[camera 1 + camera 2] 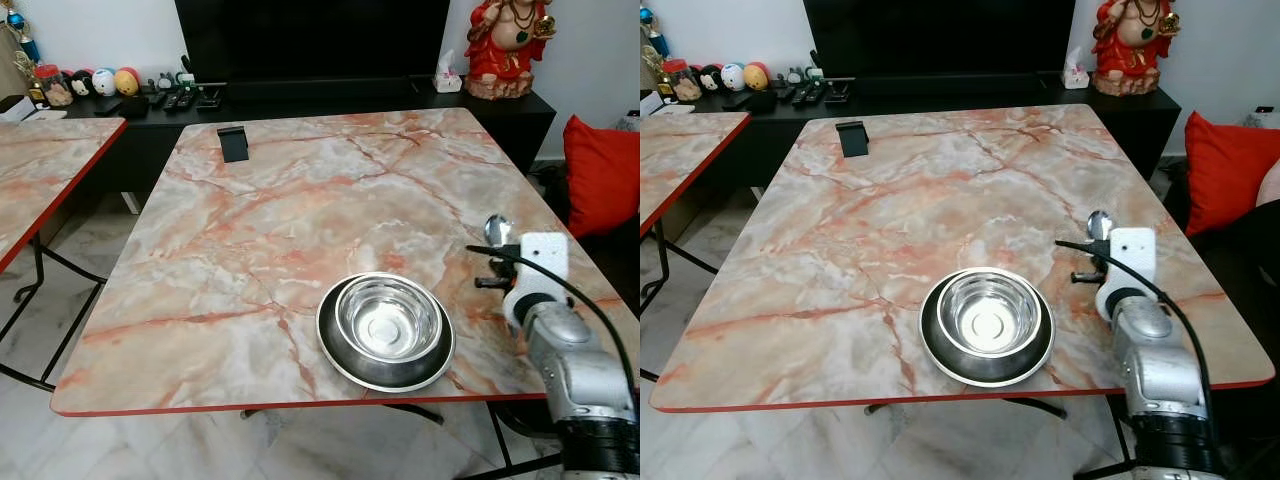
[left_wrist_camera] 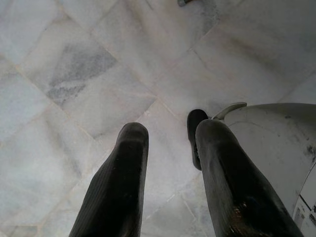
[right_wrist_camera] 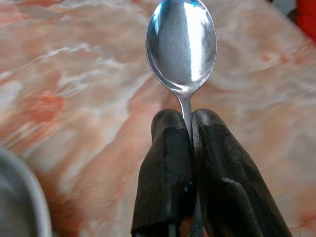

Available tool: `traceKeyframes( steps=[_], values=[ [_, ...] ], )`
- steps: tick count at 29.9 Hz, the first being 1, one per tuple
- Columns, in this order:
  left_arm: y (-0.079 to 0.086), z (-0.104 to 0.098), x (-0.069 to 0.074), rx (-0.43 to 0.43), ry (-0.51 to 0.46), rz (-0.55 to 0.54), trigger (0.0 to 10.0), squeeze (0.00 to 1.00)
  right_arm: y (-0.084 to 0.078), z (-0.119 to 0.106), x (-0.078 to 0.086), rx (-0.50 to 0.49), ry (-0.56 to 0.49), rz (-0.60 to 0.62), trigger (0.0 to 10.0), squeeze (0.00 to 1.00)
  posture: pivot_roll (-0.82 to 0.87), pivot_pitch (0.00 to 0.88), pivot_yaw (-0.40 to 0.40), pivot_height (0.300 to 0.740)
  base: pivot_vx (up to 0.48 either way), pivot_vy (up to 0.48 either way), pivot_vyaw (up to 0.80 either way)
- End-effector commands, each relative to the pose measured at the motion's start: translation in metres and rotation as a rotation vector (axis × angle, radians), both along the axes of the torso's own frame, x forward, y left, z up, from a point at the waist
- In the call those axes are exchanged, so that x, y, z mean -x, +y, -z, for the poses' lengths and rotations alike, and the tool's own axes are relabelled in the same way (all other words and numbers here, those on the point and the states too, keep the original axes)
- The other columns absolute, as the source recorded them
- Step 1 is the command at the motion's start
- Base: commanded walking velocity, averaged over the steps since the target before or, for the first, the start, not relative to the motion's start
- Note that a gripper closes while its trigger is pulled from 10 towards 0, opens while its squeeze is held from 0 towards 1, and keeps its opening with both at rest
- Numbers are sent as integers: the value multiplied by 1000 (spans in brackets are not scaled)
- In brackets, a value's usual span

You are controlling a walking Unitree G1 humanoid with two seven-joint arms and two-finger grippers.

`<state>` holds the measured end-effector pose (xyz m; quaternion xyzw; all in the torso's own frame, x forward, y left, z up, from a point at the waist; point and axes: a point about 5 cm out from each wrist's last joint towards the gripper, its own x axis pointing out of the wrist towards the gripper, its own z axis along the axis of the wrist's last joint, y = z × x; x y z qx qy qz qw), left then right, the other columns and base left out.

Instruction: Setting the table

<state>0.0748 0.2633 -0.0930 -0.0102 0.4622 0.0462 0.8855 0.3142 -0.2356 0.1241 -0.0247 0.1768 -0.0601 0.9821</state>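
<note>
A steel bowl (image 1: 388, 318) sits inside a dark round plate (image 1: 340, 355) near the front edge of the marble table (image 1: 270, 220). To the right of the plate, my right gripper (image 3: 187, 121) is shut on the handle of a shiny metal spoon (image 3: 181, 45), whose bowl (image 1: 497, 229) pokes out beyond the white wrist housing, above the tabletop. My left gripper (image 2: 170, 140) hangs over the floor with a gap between its two black fingers and nothing held.
A small black stand (image 1: 233, 143) sits at the table's far left. A second marble table (image 1: 40, 165) is on the left. Behind are a dark TV cabinet (image 1: 300, 100) with small items, a red statue (image 1: 510, 45) and a red cushion (image 1: 602, 175).
</note>
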Motion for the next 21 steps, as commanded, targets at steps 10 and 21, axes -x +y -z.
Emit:
traceKeyframes(
  steps=[10, 21],
  values=[
    [5, 0, 6, -3, 23, -15, 10000, 0, 11, 27, 5, -34, 76, -29, 10000, 0, -122, 0, 40, 740, 0, 0, 0],
    [5, 0, 6, -6, 24, -15, 10000, 0, 20, 36, 4, -49, 85, -55, 10000, 0, -115, 0, 40, 740, 0, 0, 0]
  ],
)
